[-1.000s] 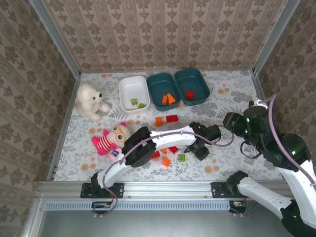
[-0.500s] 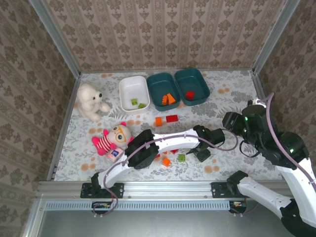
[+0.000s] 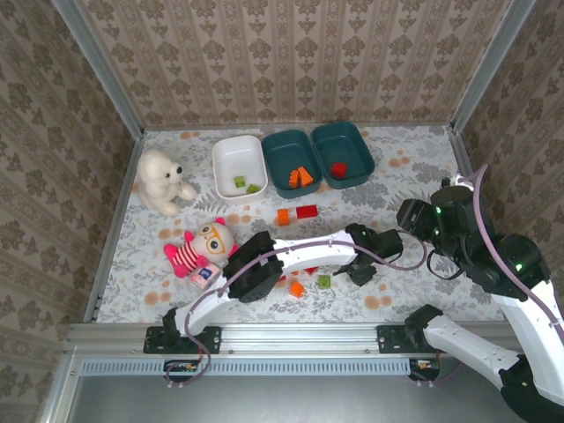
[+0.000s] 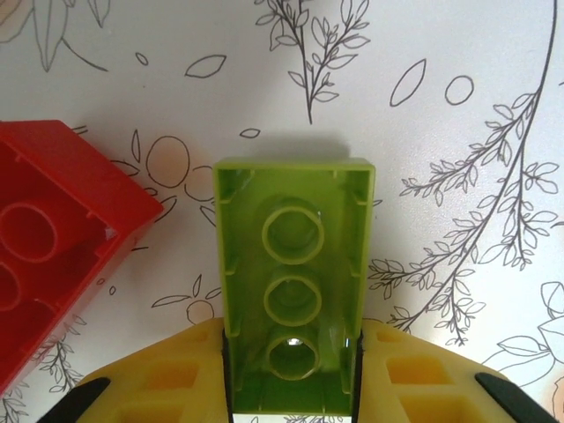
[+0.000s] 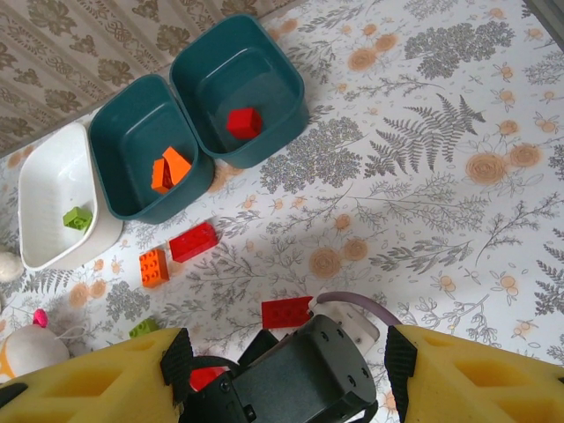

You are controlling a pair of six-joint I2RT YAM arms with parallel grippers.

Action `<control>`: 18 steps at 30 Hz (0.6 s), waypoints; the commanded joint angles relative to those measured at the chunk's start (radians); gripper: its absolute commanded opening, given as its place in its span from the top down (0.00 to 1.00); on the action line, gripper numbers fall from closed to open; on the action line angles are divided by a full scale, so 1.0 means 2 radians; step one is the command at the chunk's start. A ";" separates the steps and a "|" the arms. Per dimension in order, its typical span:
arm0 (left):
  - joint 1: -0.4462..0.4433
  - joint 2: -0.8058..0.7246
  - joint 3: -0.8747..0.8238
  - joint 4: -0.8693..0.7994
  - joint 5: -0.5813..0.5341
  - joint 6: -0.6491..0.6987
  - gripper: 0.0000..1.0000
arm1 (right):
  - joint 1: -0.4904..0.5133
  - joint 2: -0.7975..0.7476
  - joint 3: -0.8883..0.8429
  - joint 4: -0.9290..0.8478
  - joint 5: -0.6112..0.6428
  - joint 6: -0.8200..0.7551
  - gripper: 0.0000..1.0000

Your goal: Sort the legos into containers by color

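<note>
1. Patterned wallpaper (image 3: 308,62) closes in a floral counter (image 3: 414,167), with two arms reaching in from its near edge.
2. Far left sit a white teddy bear (image 3: 163,181) and, nearer the arms, a striped pink doll (image 3: 196,251). Neither belongs to the sort.
3. Along the back stands the white tray (image 3: 231,152) holding two green bricks (image 3: 239,182). Next to it is the middle teal tray (image 3: 284,148) with orange wedges (image 3: 302,175). Last is the right teal tray (image 3: 351,141) with one red brick (image 3: 338,169).
4. Loose pieces lie in front of the trays. An orange block (image 3: 283,216) sits just beside a long red block (image 3: 307,211). Nearer the arms are a small orange piece (image 3: 297,288) and a green cube (image 3: 323,281).
5. Right of these, the left tool (image 4: 293,345) is clamped on the near end of a light green brick (image 4: 295,264), one yellow pad against each long side wall. The brick faces the wrist camera hollow side up, showing three round sockets in a row. A red neighbour (image 4: 53,238) lies just beside it on the left, not touching. I cannot tell whether the brick is off the counter.
6. This brick should handle as light, rigid and hard to crush. Its glossy walls look slippery, though. Held only at one end, it could pivot or slide out during a swing. A hold nearer mid-length, square across the long walls, would be safer. It likely belongs in the white tray with the other green ones.
7. Far right, the right tool (image 5: 286,344) hangs high over the counter, its jaws wide apart and holding nothing.
</note>
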 commanded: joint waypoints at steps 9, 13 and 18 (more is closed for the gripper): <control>0.094 -0.229 -0.120 0.011 -0.038 -0.065 0.78 | -0.008 0.018 0.005 0.028 -0.012 -0.014 0.38; 0.182 -0.293 -0.181 0.027 -0.018 -0.084 0.78 | -0.010 0.044 -0.010 0.056 -0.042 -0.024 0.37; 0.303 -0.297 -0.203 0.041 0.016 -0.079 0.78 | -0.010 0.108 -0.021 0.085 -0.108 -0.040 0.37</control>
